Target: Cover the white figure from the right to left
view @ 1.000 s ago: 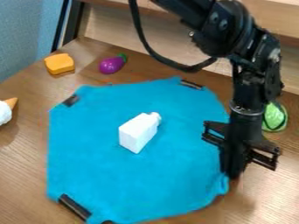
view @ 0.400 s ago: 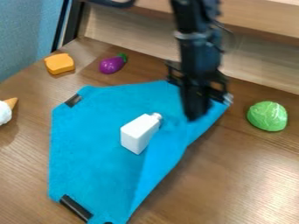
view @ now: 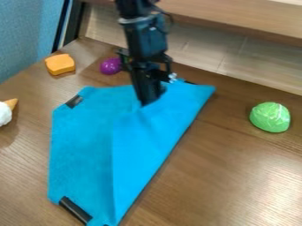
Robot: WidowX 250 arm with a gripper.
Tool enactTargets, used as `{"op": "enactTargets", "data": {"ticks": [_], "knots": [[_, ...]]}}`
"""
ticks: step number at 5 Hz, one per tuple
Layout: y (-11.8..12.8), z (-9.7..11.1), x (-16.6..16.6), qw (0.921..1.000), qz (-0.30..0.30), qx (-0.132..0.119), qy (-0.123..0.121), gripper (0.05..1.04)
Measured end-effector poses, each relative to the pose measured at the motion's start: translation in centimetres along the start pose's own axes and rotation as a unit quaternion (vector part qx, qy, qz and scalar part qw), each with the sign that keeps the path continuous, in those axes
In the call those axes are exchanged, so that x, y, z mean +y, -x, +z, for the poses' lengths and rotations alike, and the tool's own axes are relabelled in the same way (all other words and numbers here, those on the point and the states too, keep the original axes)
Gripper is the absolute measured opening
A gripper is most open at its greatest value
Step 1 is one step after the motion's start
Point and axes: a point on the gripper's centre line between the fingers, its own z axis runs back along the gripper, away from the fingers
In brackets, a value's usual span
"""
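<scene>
the gripper (view: 147,99) hangs over the upper part of the blue cloth (view: 81,145), its jaws clamped on the cloth. the cloth lies on the wooden table (view: 236,167), its right side folded over toward the left, with a long slanting edge running down to the bottom. a black strip (view: 75,209) sits at its lower left corner. behind the cloth are a purple toy eggplant (view: 110,66), partly hidden by the gripper, and an orange block (view: 60,64). a green toy cabbage (view: 270,117) lies well apart on the right
</scene>
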Motion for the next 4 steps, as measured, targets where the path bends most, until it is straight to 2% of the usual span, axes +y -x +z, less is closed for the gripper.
{"op": "enactTargets", "data": {"ticks": [2, 4], "knots": [[1.0, 1.7, 5.1, 0.9997, 0.019, -0.007, 0.010, 0.063], [-0.2, -0.8, 9.0, 0.9991, -0.013, 0.041, -0.006, 0.080]]}}
